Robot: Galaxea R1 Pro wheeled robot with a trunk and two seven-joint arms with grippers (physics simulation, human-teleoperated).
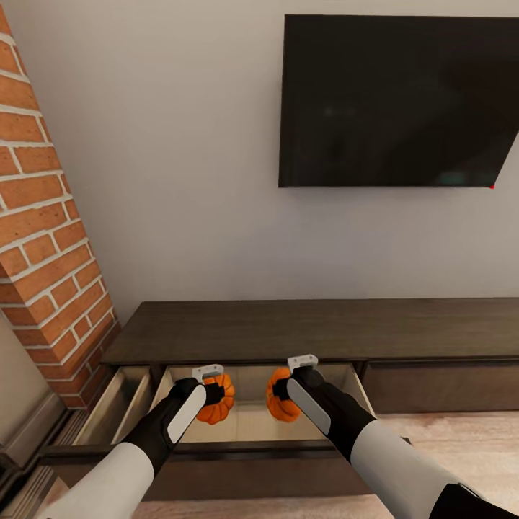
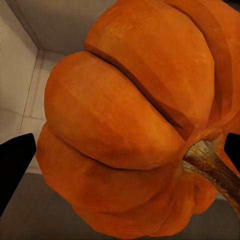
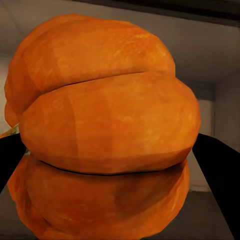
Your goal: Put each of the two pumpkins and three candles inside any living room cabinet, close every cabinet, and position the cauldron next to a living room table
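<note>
Up front in the head view, both arms reach into the open middle drawer (image 1: 249,425) of the cabinet (image 1: 288,331), which stands against the far wall under a dark TV (image 1: 396,101). The left tool (image 1: 210,393) grips the left pumpkin (image 1: 220,404) over the pale drawer floor; the right tool (image 1: 288,393) grips the right pumpkin (image 1: 277,400) just beside it. A second drawer (image 1: 119,404) stands open to the left, near a brick column (image 1: 43,238).

Left wrist view: the left pumpkin (image 2: 135,125) sits between dark fingers (image 2: 15,165), its stem (image 2: 212,167) showing.

Right wrist view: the right pumpkin (image 3: 105,130) is clamped between dark fingers (image 3: 215,170)
</note>
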